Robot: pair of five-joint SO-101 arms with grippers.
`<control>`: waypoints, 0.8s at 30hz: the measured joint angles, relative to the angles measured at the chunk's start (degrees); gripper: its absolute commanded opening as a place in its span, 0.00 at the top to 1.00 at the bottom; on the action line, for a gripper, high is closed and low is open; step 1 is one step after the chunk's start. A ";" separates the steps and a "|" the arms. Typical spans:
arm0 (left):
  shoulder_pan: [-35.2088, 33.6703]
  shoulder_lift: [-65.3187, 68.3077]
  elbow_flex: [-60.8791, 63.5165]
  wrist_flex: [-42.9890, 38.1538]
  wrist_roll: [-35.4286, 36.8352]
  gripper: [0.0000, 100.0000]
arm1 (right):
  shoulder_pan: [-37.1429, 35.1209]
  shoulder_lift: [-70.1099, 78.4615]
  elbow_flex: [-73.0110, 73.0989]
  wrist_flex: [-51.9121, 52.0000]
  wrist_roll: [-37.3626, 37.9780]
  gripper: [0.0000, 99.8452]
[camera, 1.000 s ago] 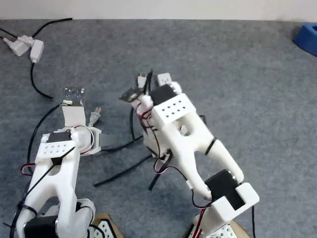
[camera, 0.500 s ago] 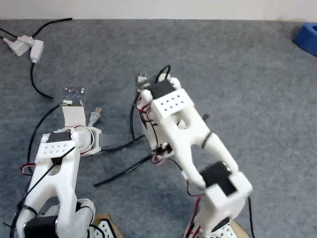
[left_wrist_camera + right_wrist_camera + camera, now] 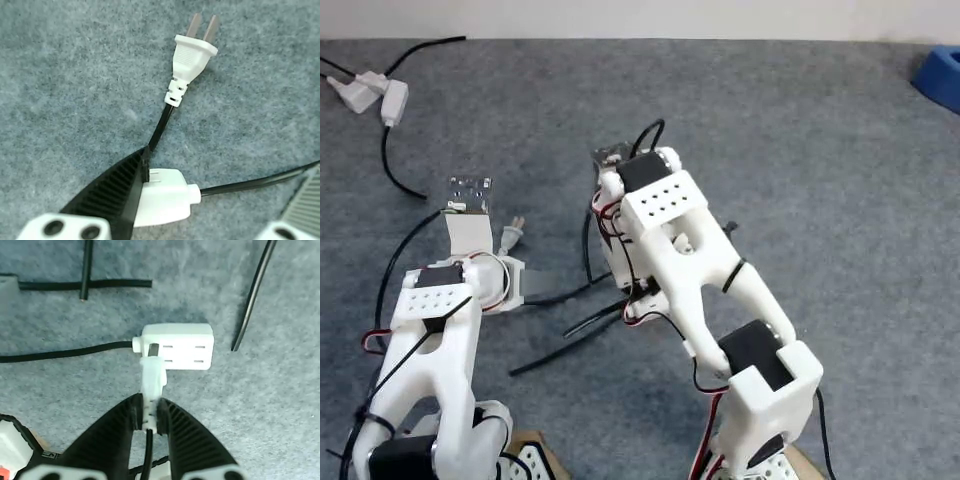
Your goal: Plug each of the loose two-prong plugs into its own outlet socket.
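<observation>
My right gripper point(image 3: 148, 405) is shut on a white two-prong plug point(image 3: 151, 372). The plug's prongs touch the cord end of a white outlet block point(image 3: 177, 346) on the grey carpet. From above, this gripper point(image 3: 613, 157) sits at the middle of the table and the arm hides the block. My left gripper point(image 3: 227, 167) is open. A loose white plug point(image 3: 192, 52) lies just past its black finger point(image 3: 117, 192), prongs pointing away. A white socket piece point(image 3: 165, 197) on a black cord lies against that finger. The high view shows the same plug point(image 3: 512, 236) by the left gripper point(image 3: 500, 250).
Black cords point(image 3: 565, 325) cross the carpet between the two arms. Two more white plug pieces point(image 3: 370, 95) on a black cord lie at the far left corner. A blue object point(image 3: 940, 75) sits at the far right edge.
The right arm swung forward and turned its held plug over the outlet block, which it now hides from above. The left arm has kept still.
</observation>
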 measured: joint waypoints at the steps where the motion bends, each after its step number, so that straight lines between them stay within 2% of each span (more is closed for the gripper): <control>1: 0.00 0.00 0.00 0.00 0.00 0.56 | 0.26 0.00 0.26 0.00 -0.18 0.99; 8: 0.00 0.00 0.00 -0.26 0.00 0.56 | 3.08 -0.97 3.60 0.00 -0.26 0.99; 24: 0.00 0.00 0.53 -1.23 0.00 0.56 | 2.99 -0.97 3.69 -0.09 -0.79 0.99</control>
